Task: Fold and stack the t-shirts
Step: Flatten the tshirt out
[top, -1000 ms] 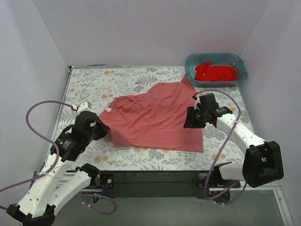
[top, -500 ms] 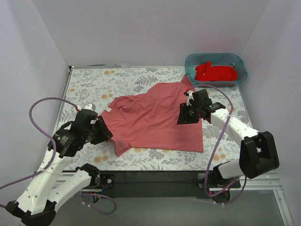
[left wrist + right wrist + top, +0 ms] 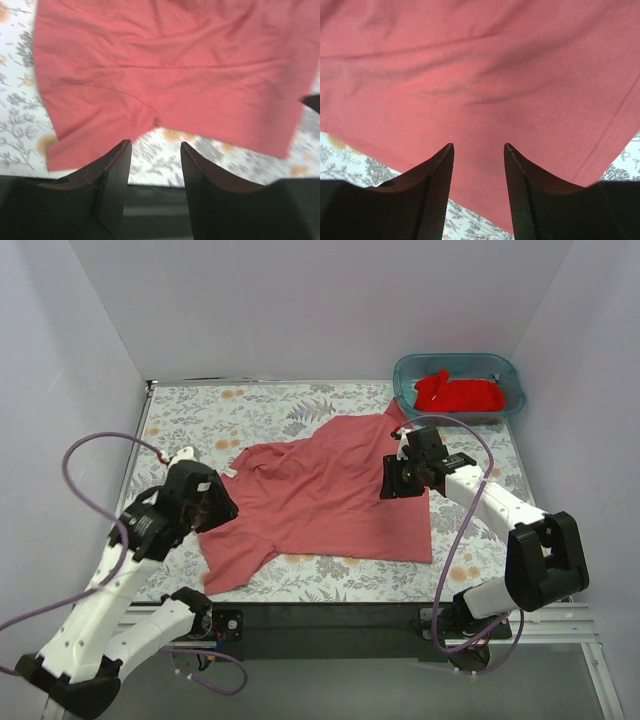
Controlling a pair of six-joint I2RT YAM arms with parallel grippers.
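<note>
The dusty salmon-red t-shirt (image 3: 320,495) lies spread on the floral table, its near-left corner reaching toward the front edge. My left gripper (image 3: 216,507) hovers at the shirt's left edge, open and empty. In the left wrist view its jaws (image 3: 154,146) stand apart with the shirt (image 3: 165,75) beyond them. My right gripper (image 3: 393,480) hangs over the shirt's right part, open. In the right wrist view the jaws (image 3: 478,146) stand apart above the cloth (image 3: 480,75), holding nothing. The brighter red t-shirt (image 3: 460,393) lies crumpled in the tub.
The teal plastic tub (image 3: 408,368) stands at the far right corner of the table. White walls enclose the table on three sides. Purple cables loop from both arms. The black front edge (image 3: 155,200) of the table shows in the left wrist view.
The shirt's near-left corner has been drawn out toward the front left and now lies flatter. The left arm has opened its gripper. The right gripper has shifted a little left and farther over the shirt.
</note>
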